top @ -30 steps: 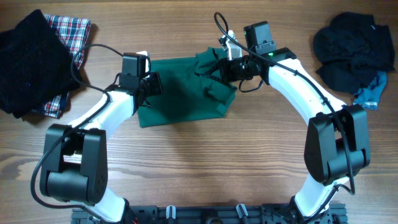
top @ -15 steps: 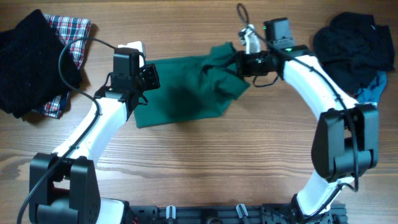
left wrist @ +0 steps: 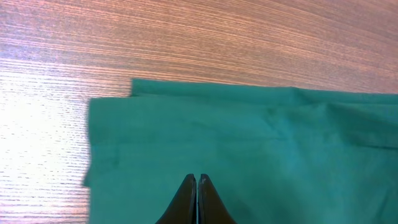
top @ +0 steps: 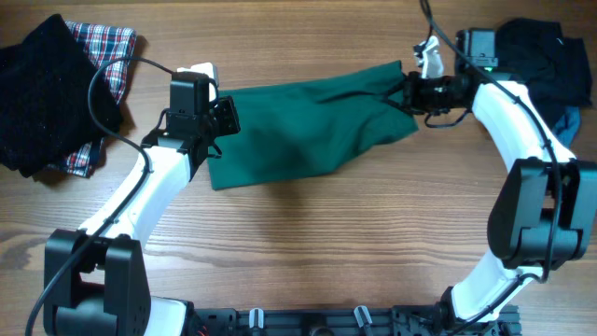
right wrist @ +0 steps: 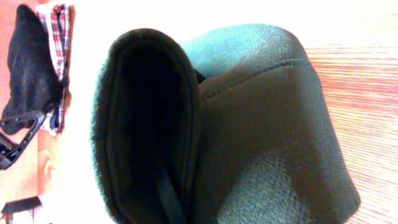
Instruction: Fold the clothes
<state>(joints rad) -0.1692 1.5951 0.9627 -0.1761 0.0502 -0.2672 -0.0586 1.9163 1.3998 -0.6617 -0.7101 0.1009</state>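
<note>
A dark green garment (top: pixel 298 131) lies spread across the middle of the wooden table. My left gripper (top: pixel 222 117) is shut, and its tips (left wrist: pixel 197 182) rest over the garment's left end (left wrist: pixel 261 143); no cloth shows between the jaws. My right gripper (top: pixel 410 91) is shut on the garment's upper right end and holds it stretched to the right. In the right wrist view, bunched green cloth (right wrist: pixel 267 124) fills the frame and hides the fingers.
A black garment (top: pixel 42 89) lies on a plaid shirt (top: pixel 107 47) at the far left. A pile of dark clothes (top: pixel 536 65) with a blue piece (top: pixel 560 135) lies at the far right, just beyond the right gripper.
My right gripper has moved right with the garment's bunched end, pulling it out flat and longer. My left gripper shifted slightly earlier and has since stayed at the left edge.
</note>
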